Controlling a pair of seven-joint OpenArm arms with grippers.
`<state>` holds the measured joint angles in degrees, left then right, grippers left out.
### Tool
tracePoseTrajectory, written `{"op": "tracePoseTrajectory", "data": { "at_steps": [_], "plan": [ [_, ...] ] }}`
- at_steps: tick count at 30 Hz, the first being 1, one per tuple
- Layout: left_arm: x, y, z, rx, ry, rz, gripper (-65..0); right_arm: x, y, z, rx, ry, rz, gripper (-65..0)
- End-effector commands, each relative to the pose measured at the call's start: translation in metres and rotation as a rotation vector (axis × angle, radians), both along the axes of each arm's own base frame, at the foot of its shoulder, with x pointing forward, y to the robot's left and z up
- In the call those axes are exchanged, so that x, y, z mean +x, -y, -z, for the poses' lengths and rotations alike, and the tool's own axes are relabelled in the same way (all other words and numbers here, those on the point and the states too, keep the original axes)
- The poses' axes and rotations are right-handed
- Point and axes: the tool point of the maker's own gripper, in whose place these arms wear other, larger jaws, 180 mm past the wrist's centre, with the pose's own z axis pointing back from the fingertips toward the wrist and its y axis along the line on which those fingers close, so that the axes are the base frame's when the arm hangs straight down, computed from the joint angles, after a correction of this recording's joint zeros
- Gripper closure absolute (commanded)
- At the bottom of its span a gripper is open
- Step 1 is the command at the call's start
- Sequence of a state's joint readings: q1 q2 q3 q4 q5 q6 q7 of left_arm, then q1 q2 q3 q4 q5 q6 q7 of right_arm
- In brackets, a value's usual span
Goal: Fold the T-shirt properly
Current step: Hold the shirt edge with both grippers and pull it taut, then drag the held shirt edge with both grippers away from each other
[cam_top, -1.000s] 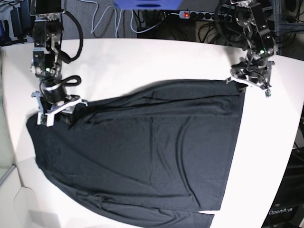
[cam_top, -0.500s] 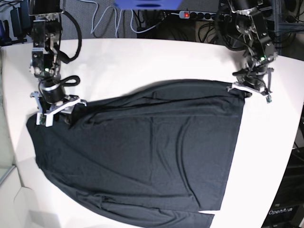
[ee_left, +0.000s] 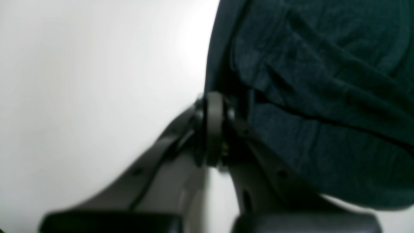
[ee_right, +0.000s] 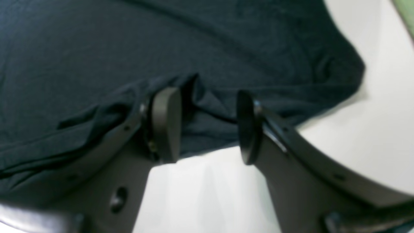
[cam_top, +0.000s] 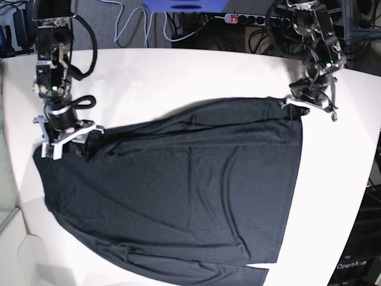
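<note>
In the left hand [ee_left: 214, 129], T-shirt [cam_top: 178, 190] edge hidden.

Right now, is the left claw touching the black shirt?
Touching. The left wrist view shows the left claw shut at the shirt edge, fabric pressed against its pads.

Bright even light, blurred wrist views, table glare

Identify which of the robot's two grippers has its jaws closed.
The left gripper, at the T-shirt's far corner, has its jaws shut together; the right gripper shows a clear gap.
</note>
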<state>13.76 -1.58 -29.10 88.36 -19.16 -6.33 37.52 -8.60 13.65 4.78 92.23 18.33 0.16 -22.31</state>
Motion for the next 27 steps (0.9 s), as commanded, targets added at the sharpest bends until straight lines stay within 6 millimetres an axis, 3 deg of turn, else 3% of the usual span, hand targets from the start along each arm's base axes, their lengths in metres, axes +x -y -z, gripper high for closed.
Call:
{"op": "tracePoseTrajectory", "data": {
  "at_steps": [1,6,11,15,18,22,27],
  "plan": [
    [-0.001,0.000,-0.001,0.001,-0.012,0.006,0.0,0.009,0.002,-0.016,-0.014,0.057,-0.006,-29.1],
    [0.000,0.001,-0.001,-0.001,-0.010,0.007,0.0,0.009,0.010,-0.016,-0.036,0.051,-0.008,-29.1],
    [0.001,-0.001,-0.001,0.006,-0.011,0.007,0.0,0.009,0.030,0.001,-0.048,0.003,0.032,-29.2],
    [0.002,-0.007,-0.004,0.018,-0.008,0.009,0.0,0.004,0.047,0.012,-0.041,-0.026,0.081,-35.4],
    [0.002,-0.008,-0.003,0.024,-0.012,0.008,0.0,0.006,0.048,0.010,-0.048,-0.019,0.079,-39.2],
    [0.001,-0.008,-0.001,0.023,-0.017,0.009,0.0,0.014,0.052,0.001,-0.057,0.000,0.080,-39.6],
    [0.001,-0.011,-0.002,0.030,-0.018,0.011,0.0,0.020,0.057,0.015,-0.037,-0.032,0.105,-39.9]
  ]
}}
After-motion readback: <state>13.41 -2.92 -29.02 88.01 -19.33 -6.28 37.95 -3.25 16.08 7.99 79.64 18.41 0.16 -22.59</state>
